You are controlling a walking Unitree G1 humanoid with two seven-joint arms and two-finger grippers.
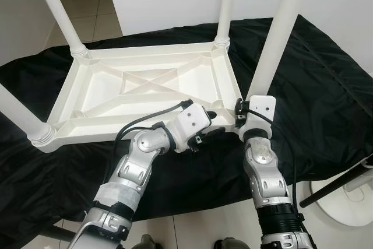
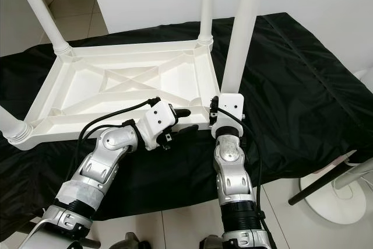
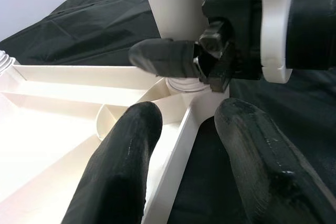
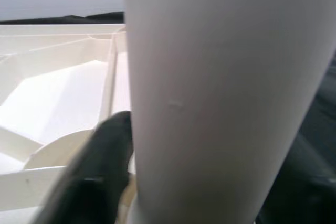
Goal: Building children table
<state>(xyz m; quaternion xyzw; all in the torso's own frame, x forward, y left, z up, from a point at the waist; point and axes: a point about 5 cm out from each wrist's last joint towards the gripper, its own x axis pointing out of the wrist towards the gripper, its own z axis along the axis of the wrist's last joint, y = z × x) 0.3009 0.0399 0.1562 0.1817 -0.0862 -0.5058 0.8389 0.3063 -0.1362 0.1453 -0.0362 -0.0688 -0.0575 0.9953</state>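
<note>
while the white children's table (image 1: 145, 86) lies upside down on a black sheet (image 1: 326, 86), my right fingers (image 3: 173, 59) clamp its near corner leg (image 1: 280, 33). my left fingers (image 3: 126, 166), apart, straddle the adjacent rim.

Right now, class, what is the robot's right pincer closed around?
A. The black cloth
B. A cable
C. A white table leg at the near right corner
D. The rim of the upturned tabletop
C: the right pincer has its black fingers clamped on the white table leg standing at the near right corner of the upturned tabletop, while the left pincer straddles the rim beside it.
</note>
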